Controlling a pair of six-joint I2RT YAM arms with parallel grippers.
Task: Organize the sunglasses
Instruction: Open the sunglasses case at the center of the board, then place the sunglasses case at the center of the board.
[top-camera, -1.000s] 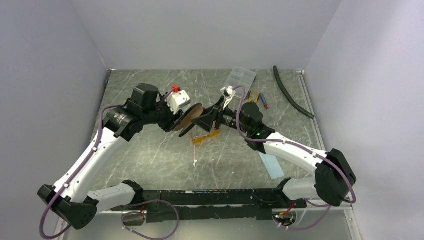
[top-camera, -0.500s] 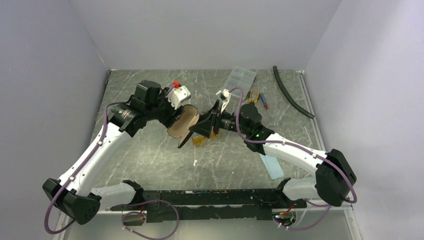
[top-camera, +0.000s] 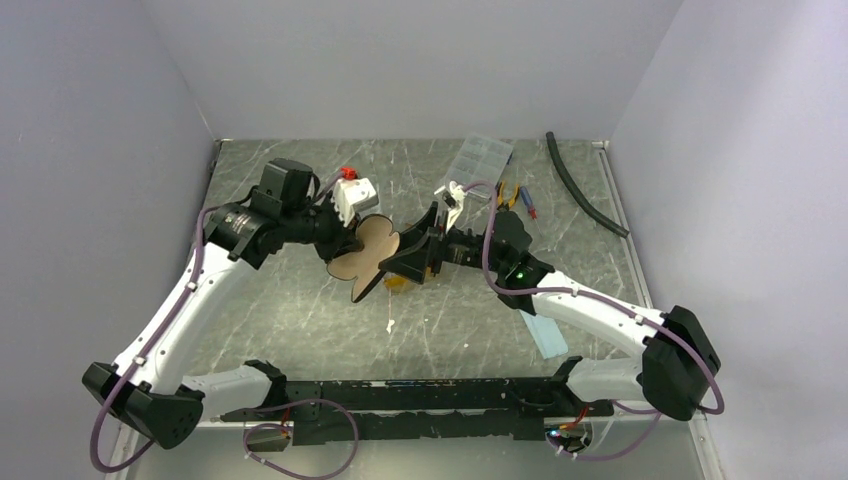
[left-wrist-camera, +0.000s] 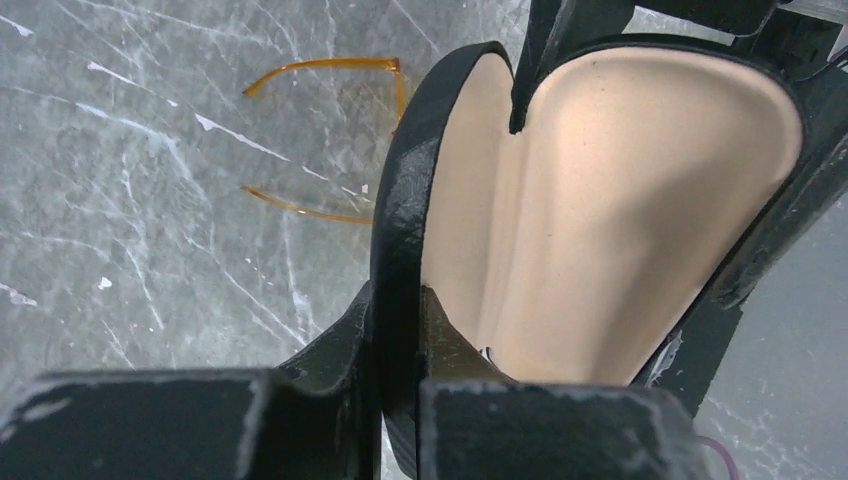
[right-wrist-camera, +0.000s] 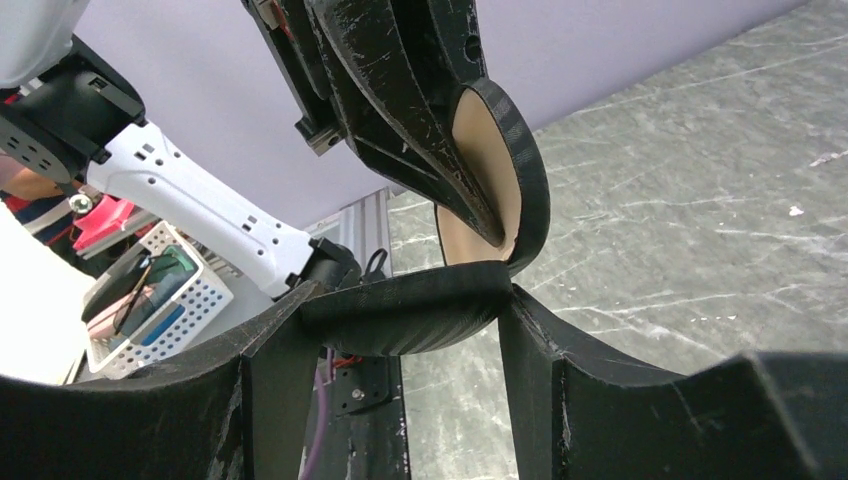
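The glasses case is held open above the table between both grippers. Its tan lining (top-camera: 368, 250) faces the camera and its black half (top-camera: 410, 255) points right. My left gripper (top-camera: 348, 238) is shut on the rim of the tan-lined half (left-wrist-camera: 620, 200), with the fingertips (left-wrist-camera: 450, 335) pinching the black edge. My right gripper (right-wrist-camera: 405, 300) is shut on the other black half (right-wrist-camera: 410, 315). The orange sunglasses lie on the table under the case; only a sliver (top-camera: 398, 284) shows from above, and their thin arms (left-wrist-camera: 320, 65) show in the left wrist view.
A clear organiser box (top-camera: 480, 155), orange-handled pliers (top-camera: 512, 195) and a black hose (top-camera: 585, 195) lie at the back right. A pale blue sheet (top-camera: 545, 330) lies near the right arm. A small white scrap (top-camera: 389, 325) lies at the front of the table.
The case has swung open wider, its tan lining now facing up. Both grippers have shifted with it, and the right one now covers most of the sunglasses in the top view.
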